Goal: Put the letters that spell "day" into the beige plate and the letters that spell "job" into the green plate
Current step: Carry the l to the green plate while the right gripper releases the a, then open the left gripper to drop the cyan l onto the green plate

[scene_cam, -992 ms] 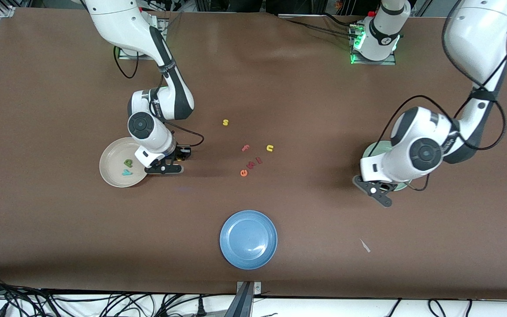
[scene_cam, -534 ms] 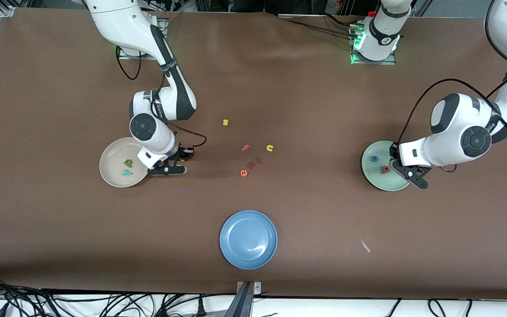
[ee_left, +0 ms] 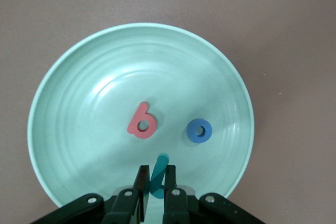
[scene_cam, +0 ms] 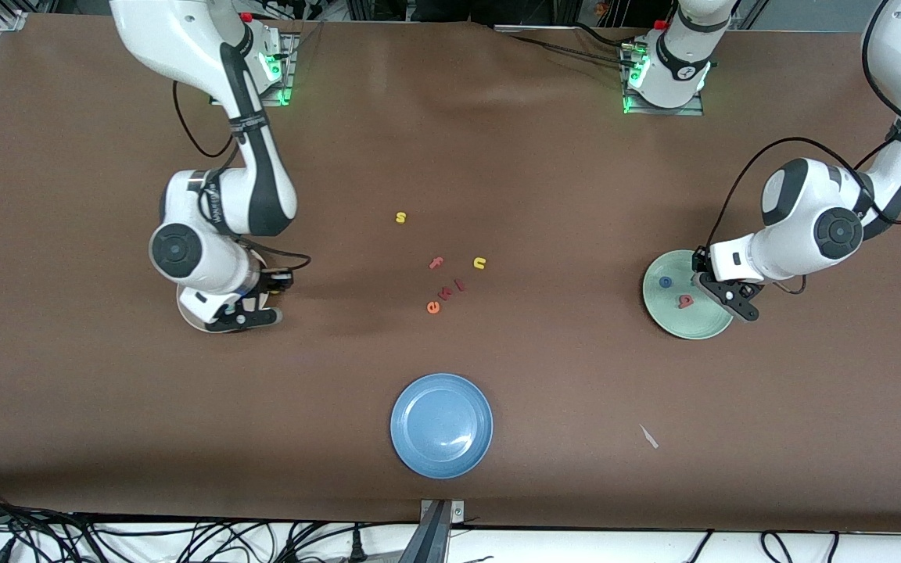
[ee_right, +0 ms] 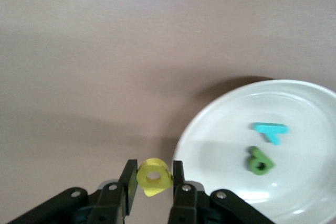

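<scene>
My left gripper [ee_left: 155, 184] over green plate [ee_left: 73, 103], pinching teal j [ee_left: 158, 174] upright, long axis vertical. My right gripper [ee_right: 153, 182] clamps yellow a [ee_right: 154, 176] at beige plate [ee_right: 220, 129] rim.

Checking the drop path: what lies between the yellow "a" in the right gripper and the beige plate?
Nothing: in the right wrist view the "a" hangs in the right gripper beside the beige plate, only bare table between them.
</scene>
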`<action>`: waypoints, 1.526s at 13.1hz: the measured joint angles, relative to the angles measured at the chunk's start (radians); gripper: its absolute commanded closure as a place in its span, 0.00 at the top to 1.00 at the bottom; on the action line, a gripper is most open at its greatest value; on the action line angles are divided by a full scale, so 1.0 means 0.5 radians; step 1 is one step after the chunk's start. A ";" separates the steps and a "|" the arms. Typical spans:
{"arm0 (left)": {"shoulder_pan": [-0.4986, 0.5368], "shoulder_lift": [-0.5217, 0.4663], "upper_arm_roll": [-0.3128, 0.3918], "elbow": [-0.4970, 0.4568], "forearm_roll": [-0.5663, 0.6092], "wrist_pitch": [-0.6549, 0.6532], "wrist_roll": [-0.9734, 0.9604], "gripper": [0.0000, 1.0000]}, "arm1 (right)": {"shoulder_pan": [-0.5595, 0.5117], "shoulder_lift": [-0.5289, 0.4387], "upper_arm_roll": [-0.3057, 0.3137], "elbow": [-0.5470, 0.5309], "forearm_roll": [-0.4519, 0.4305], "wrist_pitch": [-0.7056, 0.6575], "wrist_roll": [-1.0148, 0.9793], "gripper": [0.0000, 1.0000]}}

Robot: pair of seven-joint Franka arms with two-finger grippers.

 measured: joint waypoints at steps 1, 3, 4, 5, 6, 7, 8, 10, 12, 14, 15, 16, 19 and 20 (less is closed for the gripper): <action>0.000 0.001 0.000 -0.001 0.007 0.002 0.000 0.00 | -0.005 0.000 -0.033 -0.004 0.000 -0.016 -0.072 0.00; 0.000 0.002 0.000 -0.001 0.008 0.006 0.000 0.00 | -0.008 0.002 -0.083 -0.019 0.000 -0.026 -0.213 0.00; 0.000 0.002 0.000 -0.001 0.008 0.007 0.000 0.00 | -0.009 0.008 -0.109 -0.028 0.000 -0.026 -0.303 0.00; 0.000 0.002 0.000 -0.001 0.008 0.007 0.000 0.00 | -0.017 0.020 -0.134 -0.035 0.000 -0.026 -0.380 0.10; 0.000 0.003 0.000 -0.001 0.008 0.007 0.000 0.00 | -0.039 0.034 -0.146 -0.037 0.000 -0.025 -0.429 0.46; 0.000 0.003 0.000 -0.002 0.008 0.007 0.000 0.00 | -0.064 0.048 -0.148 -0.037 0.000 -0.023 -0.454 0.99; 0.000 0.003 0.000 -0.002 0.008 0.007 0.000 0.00 | -0.078 0.059 -0.148 -0.037 0.000 -0.023 -0.460 1.00; 0.000 0.004 0.000 -0.002 0.008 0.007 0.000 0.00 | -0.072 0.067 -0.143 -0.037 0.000 -0.023 -0.461 1.00; 0.000 0.004 0.000 -0.004 0.008 0.007 0.000 0.00 | -0.051 0.067 -0.141 -0.031 0.000 -0.023 -0.460 1.00; 0.001 0.015 0.004 -0.011 0.012 0.007 0.000 0.00 | -0.041 0.064 -0.141 -0.023 0.001 -0.027 -0.460 1.00; 0.005 0.027 0.008 -0.015 0.032 0.009 0.000 0.00 | -0.038 0.060 -0.141 -0.016 0.002 -0.039 -0.460 1.00; 0.020 0.042 0.009 -0.018 0.075 0.014 0.000 0.00 | -0.036 0.053 -0.141 -0.001 0.003 -0.063 -0.460 1.00; 0.076 0.084 0.010 -0.022 0.098 0.042 0.002 0.00 | -0.022 0.044 -0.140 0.085 0.015 -0.180 -0.373 1.00; 0.086 0.099 0.010 -0.024 0.101 0.055 0.004 0.00 | -0.015 0.044 -0.140 0.116 0.017 -0.224 -0.305 1.00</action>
